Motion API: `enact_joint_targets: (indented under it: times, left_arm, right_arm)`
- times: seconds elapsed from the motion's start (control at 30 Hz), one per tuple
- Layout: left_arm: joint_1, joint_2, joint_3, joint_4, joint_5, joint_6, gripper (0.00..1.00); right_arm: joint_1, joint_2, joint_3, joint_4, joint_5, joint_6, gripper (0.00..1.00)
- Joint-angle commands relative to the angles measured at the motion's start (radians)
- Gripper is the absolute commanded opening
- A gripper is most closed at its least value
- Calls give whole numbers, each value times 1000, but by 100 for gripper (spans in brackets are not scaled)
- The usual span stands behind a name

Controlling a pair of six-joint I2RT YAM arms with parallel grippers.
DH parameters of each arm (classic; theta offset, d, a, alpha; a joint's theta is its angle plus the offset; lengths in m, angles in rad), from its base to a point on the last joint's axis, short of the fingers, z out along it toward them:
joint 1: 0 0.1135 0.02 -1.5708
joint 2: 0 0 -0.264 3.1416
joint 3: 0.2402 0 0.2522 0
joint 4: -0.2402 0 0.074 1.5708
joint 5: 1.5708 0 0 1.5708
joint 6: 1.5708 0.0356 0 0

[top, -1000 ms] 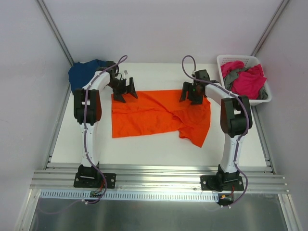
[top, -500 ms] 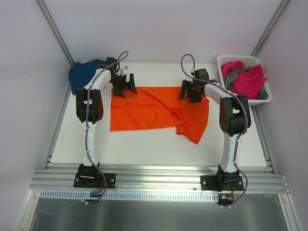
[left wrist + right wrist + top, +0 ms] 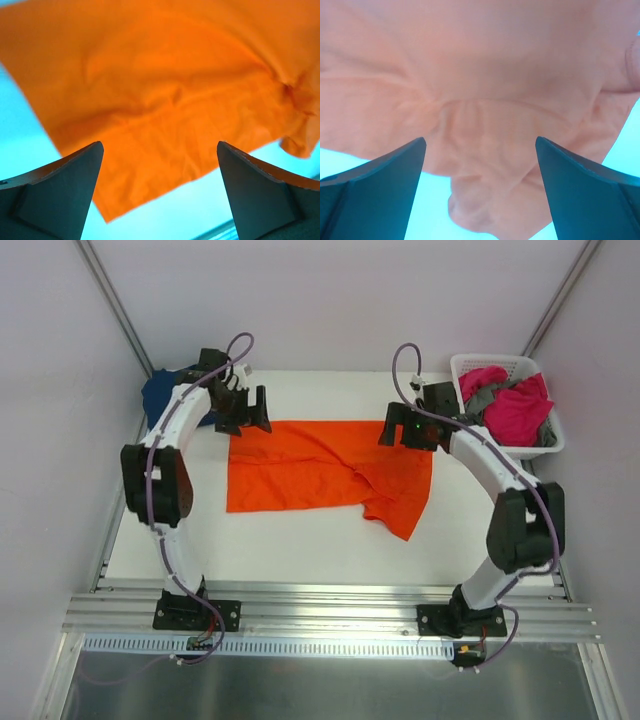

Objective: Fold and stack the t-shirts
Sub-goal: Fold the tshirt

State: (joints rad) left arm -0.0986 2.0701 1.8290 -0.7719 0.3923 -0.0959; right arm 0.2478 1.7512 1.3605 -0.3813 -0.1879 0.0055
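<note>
Over the orange t-shirt (image 3: 320, 468), left hand (image 3: 245, 421) and right hand (image 3: 406, 437) hover spread (empty).

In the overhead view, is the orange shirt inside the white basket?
No, the orange shirt lies spread on the table, while the basket at the far right holds pink cloth.

right tool (image 3: 405, 436) opened, left tool (image 3: 245, 422) drawn back

Matt, creased cloth orange t-shirt (image 3: 320, 465) on a smooth white table (image 3: 300, 550).
</note>
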Motion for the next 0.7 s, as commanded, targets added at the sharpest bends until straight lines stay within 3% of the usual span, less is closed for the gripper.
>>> enact_joint_targets:
  times: [0.0,0.2,0.3,0.43,0.67]
  left_arm:
    - [2,-227,-104,-32,-21,25,99]
    - [10,-364,-469,-69,12,36,98]
    - [17,-383,-581,-64,26,25,95]
    - [37,-363,-629,-46,33,9,94]
    - [91,-286,-591,-44,37,4,92]
  right_arm:
    - [18,-186,-110,-94,-31,-9,97]
    - [56,-384,-378,-177,-19,62,99]
    - [71,-429,-529,-194,10,83,96]
    - [84,-464,-615,-185,7,90,95]
    - [84,-441,-617,-143,-2,96,87]
